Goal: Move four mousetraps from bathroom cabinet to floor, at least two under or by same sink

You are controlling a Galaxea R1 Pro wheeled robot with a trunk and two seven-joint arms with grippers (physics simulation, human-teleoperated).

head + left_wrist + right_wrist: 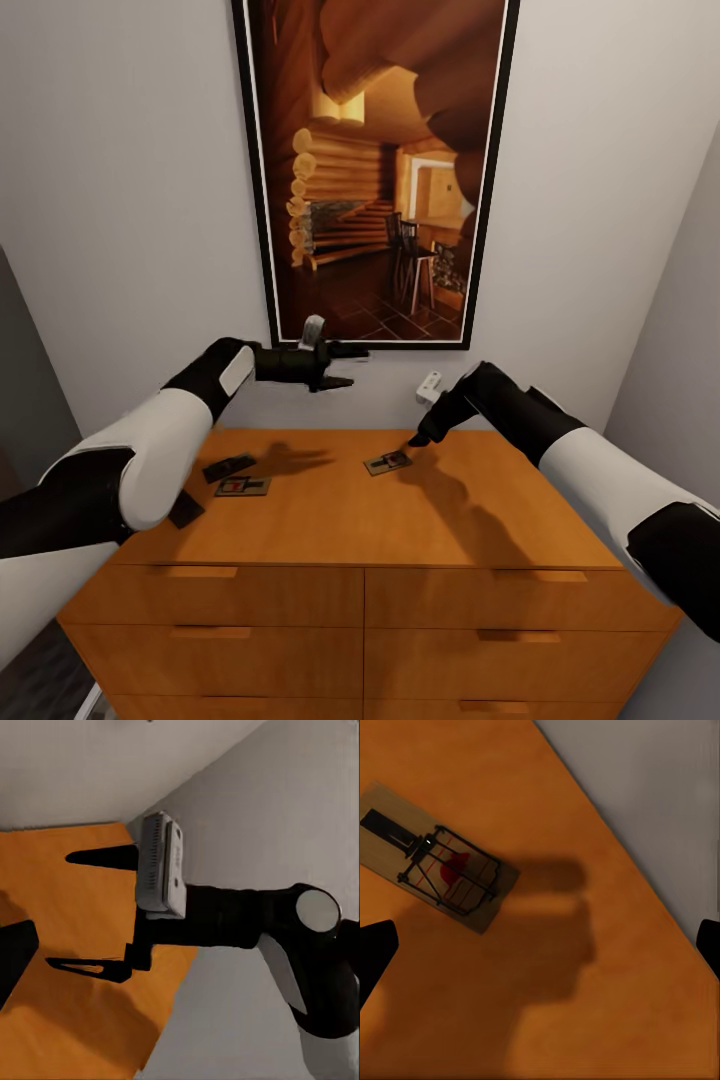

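Observation:
The orange-brown cabinet (pixel 330 515) stands against the wall with mousetraps lying on its top. One mousetrap (pixel 388 462) lies near the back middle, and my right gripper (pixel 420 438) points down just beside it, a little above the wood. In the right wrist view this mousetrap (pixel 439 866) lies off to one side of the open right gripper (pixel 540 949), apart from both fingers. Two more mousetraps (pixel 243 487) (pixel 228 467) lie at the left, and a third dark piece (pixel 186 510) shows partly under my left arm. My left gripper (pixel 350 366) hovers open and empty above the cabinet, near the wall. The left wrist view shows the right gripper (pixel 90 911) open over the cabinet top (pixel 60 1020).
A large framed picture (pixel 380 170) hangs on the wall right behind the cabinet. A side wall (pixel 680 380) closes in at the right. Drawer fronts with bar handles (pixel 200 572) face me below the top.

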